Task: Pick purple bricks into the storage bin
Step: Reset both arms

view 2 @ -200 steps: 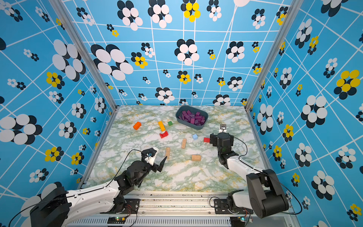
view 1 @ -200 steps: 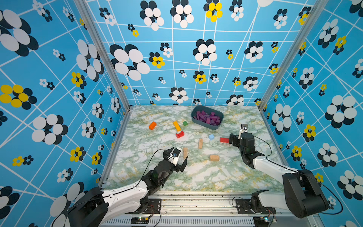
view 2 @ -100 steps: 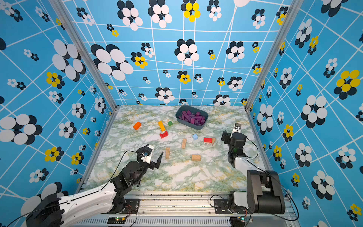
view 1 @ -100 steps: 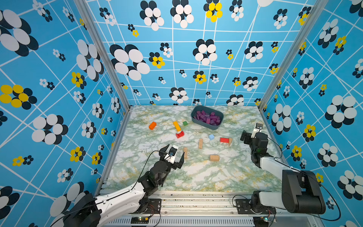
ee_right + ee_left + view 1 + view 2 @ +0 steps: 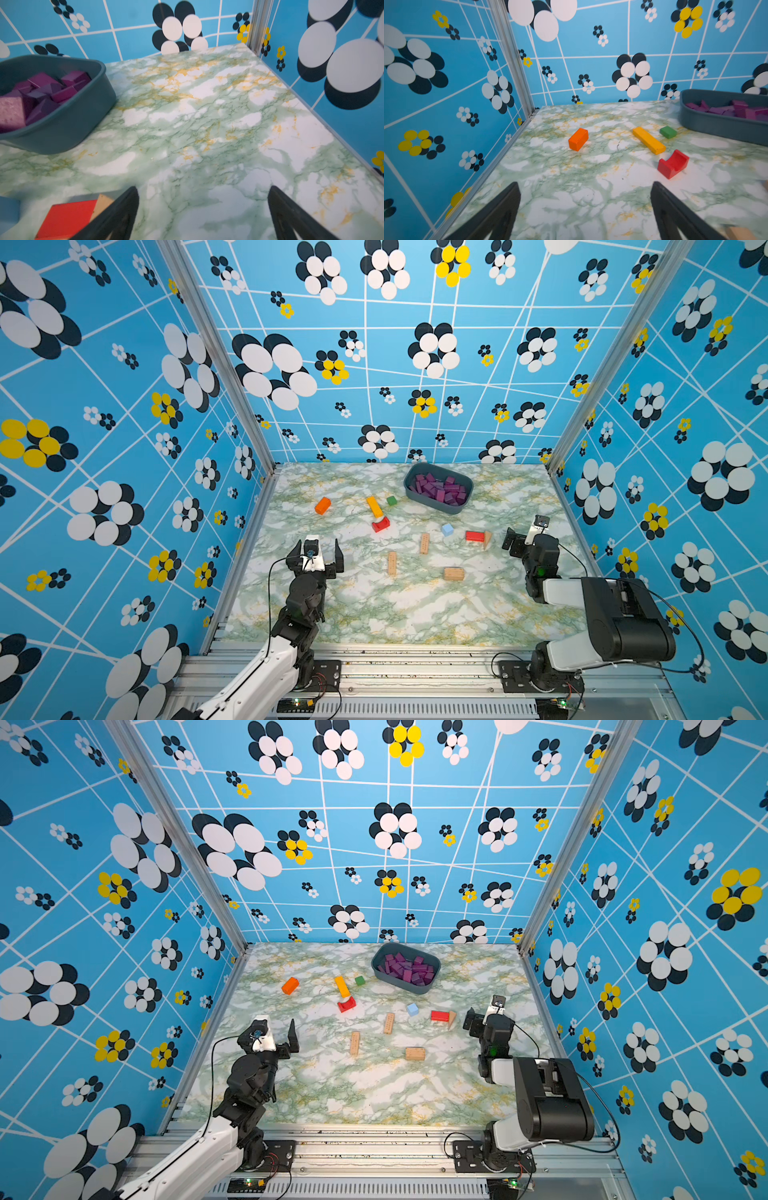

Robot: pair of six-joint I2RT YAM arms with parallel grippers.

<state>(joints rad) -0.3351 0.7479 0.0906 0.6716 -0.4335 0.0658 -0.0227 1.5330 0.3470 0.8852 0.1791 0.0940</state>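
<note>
Bricks apparently all in bin, beyond right gripper.

So the storage bin was a dark teal-grey plastic tub with rounded corners and low walls. It sat flat on the marble tabletop, up near the far wall and a bit right of centre from where I stood, turned slightly askew. The purple bricks were heaped inside it: matte dark purple cubes, bars and a few wedge-looking ones, lying every which way and leaning on each other. Every purple brick I could see was in that tub, piled roughly level with the rim.
</note>
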